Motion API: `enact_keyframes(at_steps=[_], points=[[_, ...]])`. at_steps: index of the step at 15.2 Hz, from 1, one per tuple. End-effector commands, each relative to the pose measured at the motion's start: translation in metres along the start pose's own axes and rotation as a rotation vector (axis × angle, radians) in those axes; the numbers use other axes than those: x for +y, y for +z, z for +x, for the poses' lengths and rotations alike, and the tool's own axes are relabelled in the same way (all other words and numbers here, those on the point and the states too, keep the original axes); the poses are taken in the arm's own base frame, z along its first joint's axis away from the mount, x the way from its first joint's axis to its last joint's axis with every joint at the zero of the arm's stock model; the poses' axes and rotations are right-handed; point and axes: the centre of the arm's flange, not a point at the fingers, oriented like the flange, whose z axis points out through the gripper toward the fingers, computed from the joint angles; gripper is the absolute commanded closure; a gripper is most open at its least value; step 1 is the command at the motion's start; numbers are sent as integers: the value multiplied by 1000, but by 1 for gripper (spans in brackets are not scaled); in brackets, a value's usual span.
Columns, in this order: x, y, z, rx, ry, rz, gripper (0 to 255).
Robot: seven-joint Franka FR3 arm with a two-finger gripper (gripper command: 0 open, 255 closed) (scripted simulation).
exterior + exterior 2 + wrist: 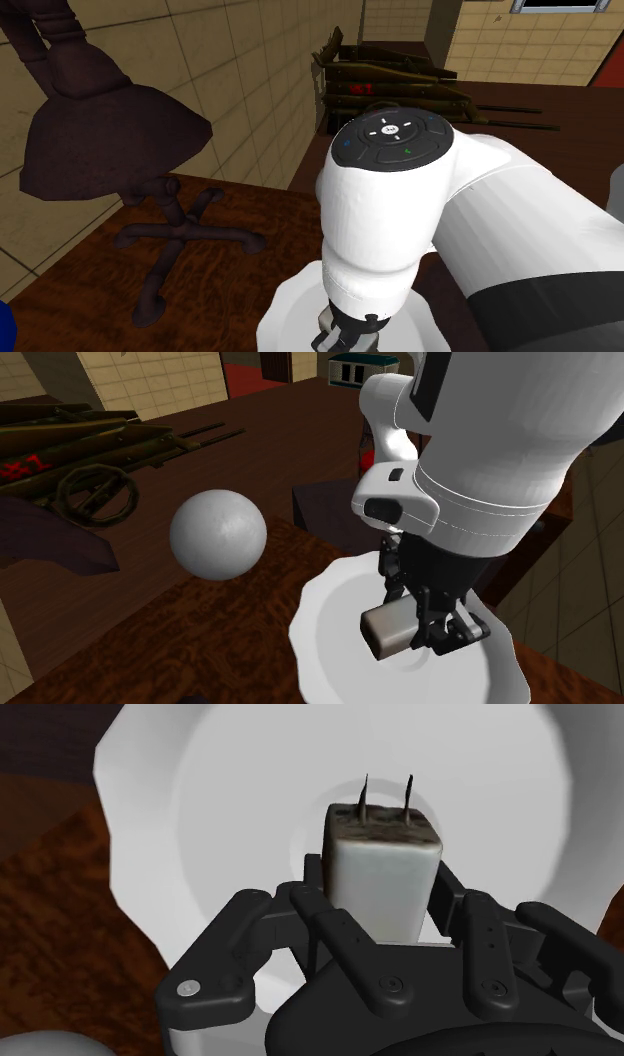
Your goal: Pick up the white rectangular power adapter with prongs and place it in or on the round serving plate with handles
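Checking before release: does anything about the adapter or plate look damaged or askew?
Only the power adapter: its prong end is smudged dark, the rest white. The gripper clasps it above the plate, which looks intact.

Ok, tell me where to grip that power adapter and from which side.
Grip the power adapter across its two flat opposite sides, near the blunt end, coming from behind, opposite the prongs. The fingers clasp it just so now, over the plate.

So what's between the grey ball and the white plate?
Just bare brown tabletop. The second exterior view shows nothing lying between the grey ball and the white plate, over which the jaws hold the power adapter.
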Motion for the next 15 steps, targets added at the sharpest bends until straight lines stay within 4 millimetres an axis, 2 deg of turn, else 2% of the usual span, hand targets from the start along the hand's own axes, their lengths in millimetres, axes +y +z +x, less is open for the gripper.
enact_keyframes(at_steps=[1,4,5,10,14,15], points=[[0,0,0,0,0,0,255],[0,0,0,0,0,0,255],[0,0,0,0,0,0,0],[0,0,0,0,0,0,0],[0,-50,0,0,0,0,0],[0,-50,0,0,0,0,0]])
